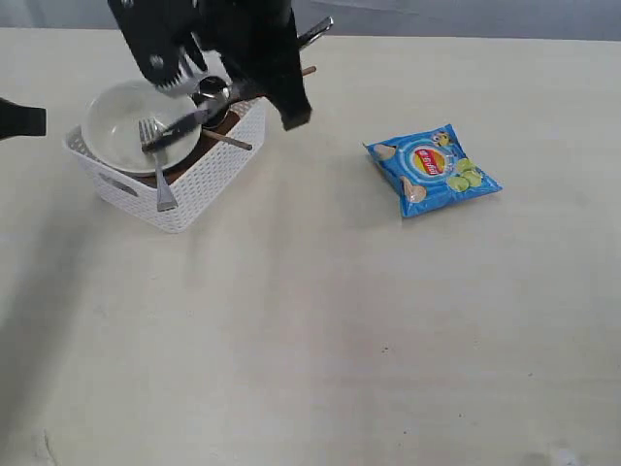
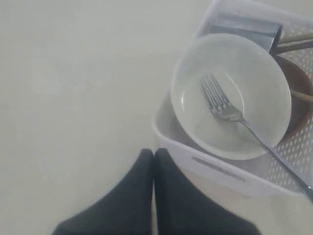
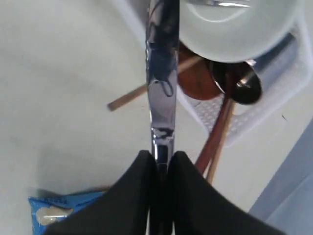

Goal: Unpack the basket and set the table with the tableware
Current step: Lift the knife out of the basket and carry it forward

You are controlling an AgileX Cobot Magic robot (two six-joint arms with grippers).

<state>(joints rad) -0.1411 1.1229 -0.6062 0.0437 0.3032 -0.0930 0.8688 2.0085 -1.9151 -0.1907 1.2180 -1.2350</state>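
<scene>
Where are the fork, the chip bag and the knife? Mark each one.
fork (image 2: 227,111), left wrist view, where the tines meet the neck
chip bag (image 1: 434,170), exterior view, middle of its front
knife (image 3: 161,83), right wrist view, middle of the blade

The left gripper (image 2: 154,153) has its two black fingers (image 2: 134,191) pressed flat together from base to tip, with nothing between them. In the exterior view only a dark end of the left arm (image 1: 21,119) shows at the left edge. The right arm (image 1: 243,44) reaches across the middle to the left side. The right gripper (image 3: 161,157) has narrowly parted fingers clamped on one end of a steel knife (image 3: 161,73).
</scene>
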